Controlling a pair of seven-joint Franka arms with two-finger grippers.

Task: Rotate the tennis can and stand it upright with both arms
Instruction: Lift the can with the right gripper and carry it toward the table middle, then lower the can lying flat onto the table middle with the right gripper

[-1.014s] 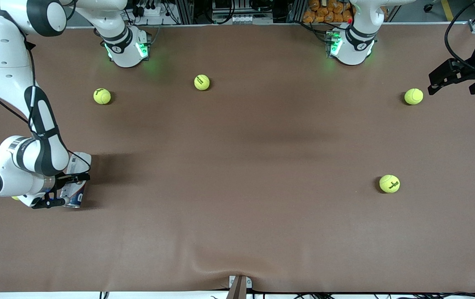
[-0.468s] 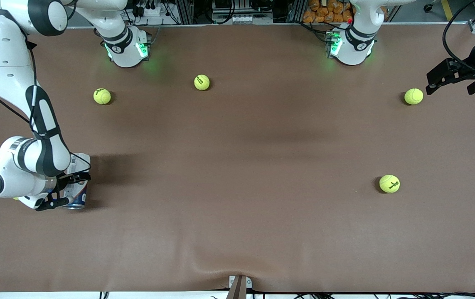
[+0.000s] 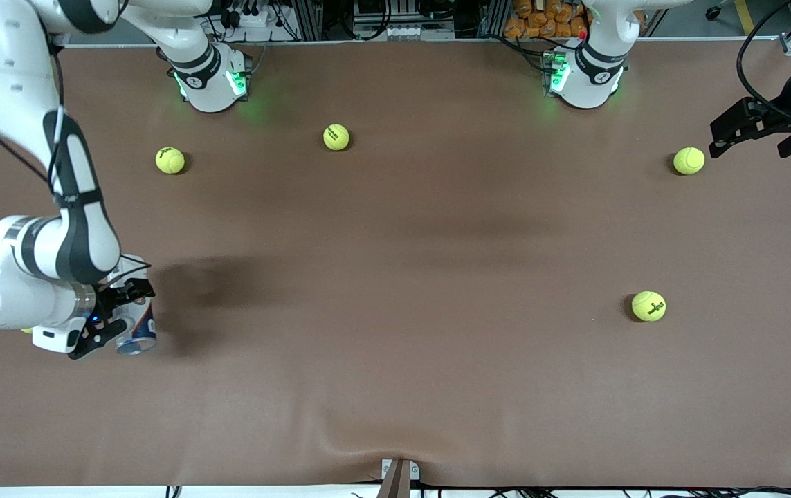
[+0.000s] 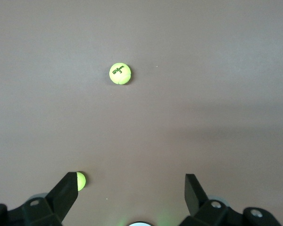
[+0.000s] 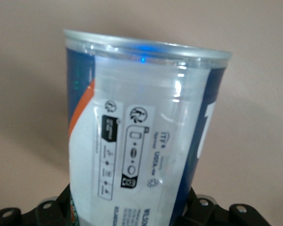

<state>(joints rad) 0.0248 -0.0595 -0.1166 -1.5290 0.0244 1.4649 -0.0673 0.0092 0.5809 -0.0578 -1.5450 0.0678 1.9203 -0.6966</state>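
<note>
I find the right gripper (image 3: pixel 113 317) clamped on the tennis can (image 3: pixel 136 325) near the table (image 3: pixel 395 277) edge at the right arm's end, toward the front-camera corner. The can looks tilted, partly raised; I judge uprighting begun but not finished. The left gripper (image 3: pixel 748 128) waits over the left arm's edge, fingers apart and empty, beside 1 tennis ball (image 3: pixel 688 160).
</note>
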